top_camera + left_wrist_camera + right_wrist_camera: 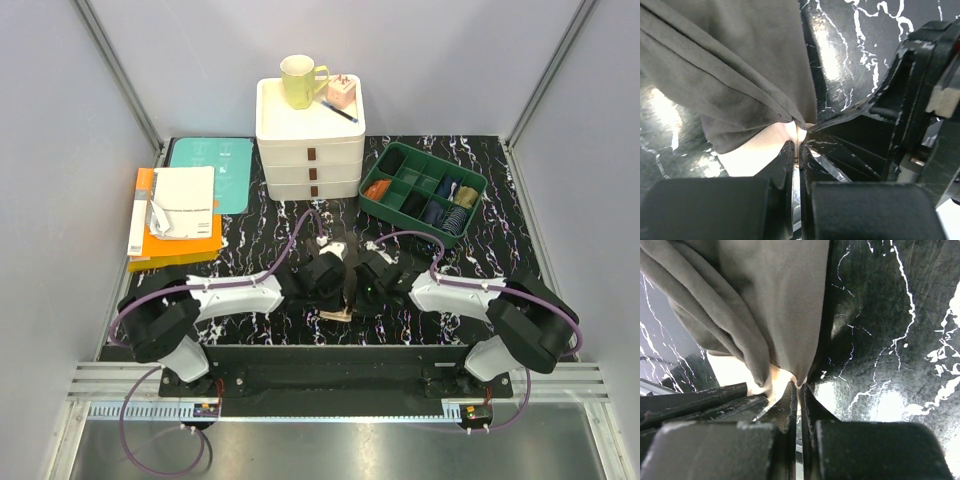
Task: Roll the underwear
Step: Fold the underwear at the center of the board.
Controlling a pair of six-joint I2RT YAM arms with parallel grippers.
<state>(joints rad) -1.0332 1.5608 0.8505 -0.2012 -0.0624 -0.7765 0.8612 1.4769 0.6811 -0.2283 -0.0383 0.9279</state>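
The underwear [740, 75] is dark olive-brown cloth with a beige waistband [752, 152], hanging bunched over the black marbled table. My left gripper [799, 150] is shut on the waistband's edge. My right gripper [800, 384] is shut on the same underwear [775, 300], also at the beige band. In the top view the two grippers [325, 280] [372, 282] meet nose to nose at the table's near middle. They hide much of the cloth there, with a beige strip [338, 313] showing beneath them and dark brown cloth between and behind them. Black bundles are in view in the green tray.
A white drawer unit [310, 140] stands at the back with a yellow-green mug [298, 80] on top. A green divided tray [391, 159] of sock bundles sits at back right. Books and papers [178, 215] lie at the left. Frame posts and walls bound the table.
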